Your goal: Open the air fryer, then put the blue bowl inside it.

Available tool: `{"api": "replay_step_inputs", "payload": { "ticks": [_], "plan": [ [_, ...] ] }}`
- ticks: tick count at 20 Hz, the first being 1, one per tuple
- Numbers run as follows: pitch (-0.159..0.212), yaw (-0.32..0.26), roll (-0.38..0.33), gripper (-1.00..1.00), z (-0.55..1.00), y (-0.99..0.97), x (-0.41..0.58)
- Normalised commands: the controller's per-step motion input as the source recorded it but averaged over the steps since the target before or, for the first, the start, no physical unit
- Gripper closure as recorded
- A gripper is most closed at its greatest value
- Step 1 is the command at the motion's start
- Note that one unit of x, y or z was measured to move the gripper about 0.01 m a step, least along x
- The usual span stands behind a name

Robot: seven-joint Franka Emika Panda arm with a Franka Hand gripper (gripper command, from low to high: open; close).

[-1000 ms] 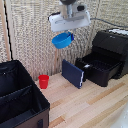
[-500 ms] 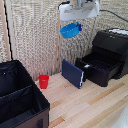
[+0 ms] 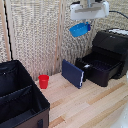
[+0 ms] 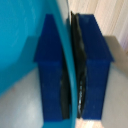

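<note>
The small, shallow, light-blue plastic bowl (image 3: 80,29) is held high in the air, well above the wooden worktop (image 3: 90,105) and just short of the large glossy black air fryer (image 3: 112,47) at the worktop's far edge, toward the exterior view's right. The height is judged to be chosen so that the bowl clears the pulled-out drawer (image 3: 97,67), which stands open and ready to receive it.

The two-finger gripper (image 3: 81,22) on the white arm is clamped on the bowl's rim. This is shown most closely in the wrist view, where the thin blue wall (image 4: 70,65) is pinched between dark blue fingers (image 4: 50,70). The surroundings are given only by the exterior view: a dark navy flat slab (image 3: 73,73) leaning just beside the drawer, a small red cup (image 3: 44,81) and a black fabric bin (image 3: 20,102).
</note>
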Motion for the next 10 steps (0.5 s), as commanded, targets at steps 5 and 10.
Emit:
{"api": "replay_step_inputs", "payload": {
  "ticks": [5,10],
  "plan": [
    [0.039,-0.147,0.0,1.0,-0.02,-0.8,0.083],
    [0.061,-0.082,0.0,1.0,-0.21,-0.91,0.257]
  ]
}}
